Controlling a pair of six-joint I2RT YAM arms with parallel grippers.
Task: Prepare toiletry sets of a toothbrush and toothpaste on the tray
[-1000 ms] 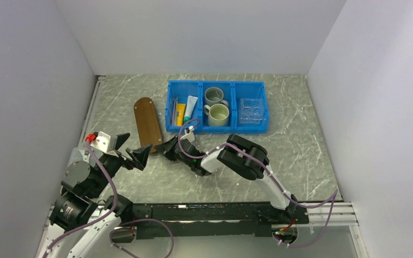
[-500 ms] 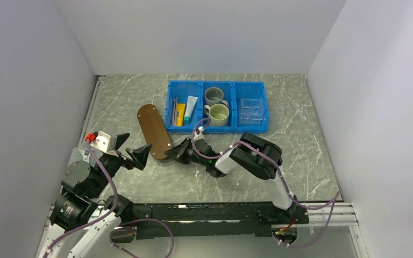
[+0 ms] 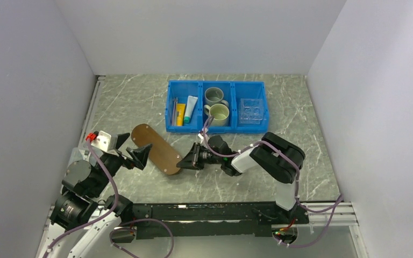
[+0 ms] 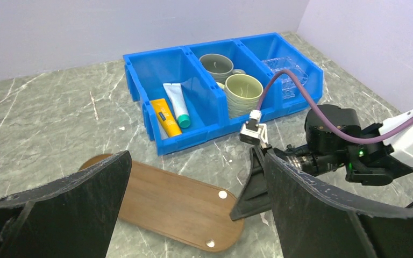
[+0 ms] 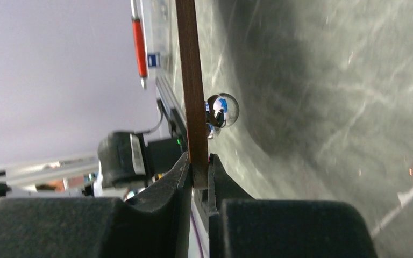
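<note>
The dark-brown wooden tray [image 3: 155, 148] is held slanted just above the table, in front of the blue bin [image 3: 217, 129]. My right gripper [image 3: 183, 163] is shut on the tray's near right end; in the right wrist view the board's edge [image 5: 192, 107] sits clamped between the fingers. My left gripper [image 3: 132, 152] is open, just left of the tray, holding nothing. The yellow tube [image 3: 180, 114], the white tube with teal end [image 3: 190, 108] and the thin toothbrushes [image 3: 174, 109] lie in the bin's left compartment. The left wrist view shows the tray [image 4: 161, 201] and both tubes [image 4: 164, 115].
Two mugs [image 3: 215, 105] stand in the bin's middle compartment, and a clear square holder [image 3: 251, 110] in its right one. White walls close in the marble table on three sides. The arm bases sit along the near edge.
My right gripper has moved the tray's near end to the right and toward the near edge, so the board has swung from nearly upright in the view to a slant. The left arm has not moved.
</note>
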